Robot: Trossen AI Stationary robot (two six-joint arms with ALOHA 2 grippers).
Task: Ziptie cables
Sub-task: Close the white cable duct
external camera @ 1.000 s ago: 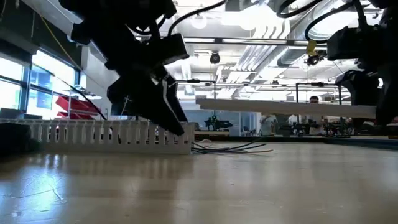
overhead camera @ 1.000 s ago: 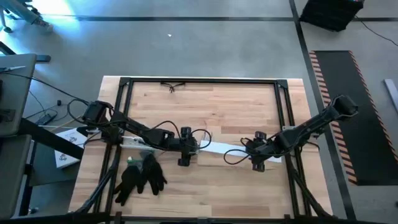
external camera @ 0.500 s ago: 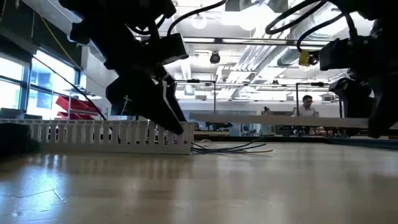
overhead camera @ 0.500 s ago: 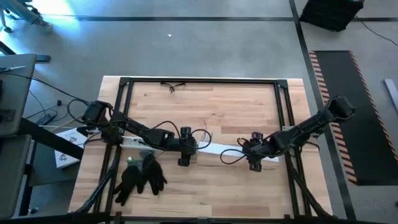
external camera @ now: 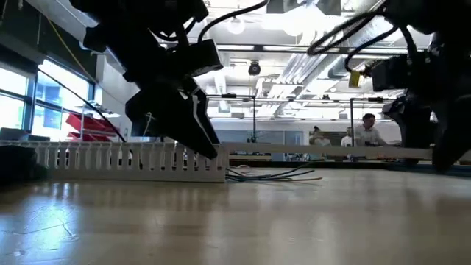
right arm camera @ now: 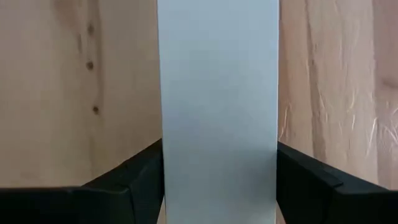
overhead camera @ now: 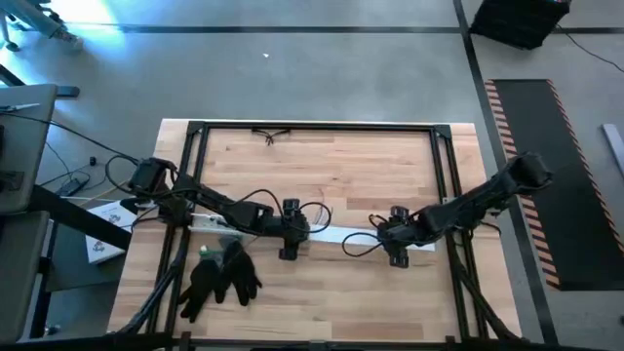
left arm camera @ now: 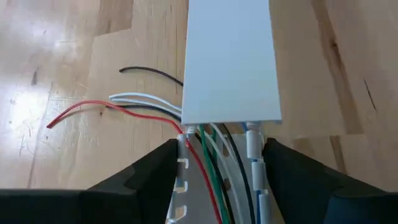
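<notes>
Now the right gripper (right arm camera: 217, 186) holds the flat white cover (right arm camera: 217, 93) between its fingers, above the table (overhead camera: 341, 166). Further left, the left gripper (left arm camera: 217, 180) clamps the slotted channel (external camera: 132, 158), where the cables (left arm camera: 208, 168) lie and spill out beside it. I judge the cover is being slid; next it needs straight alignment.

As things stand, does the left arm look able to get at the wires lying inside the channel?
Probably not easily. The left gripper straddles the slotted channel, fingers on either side, and the flat white cover hides the wires just ahead. Their loose ends on the table lie free.
</notes>
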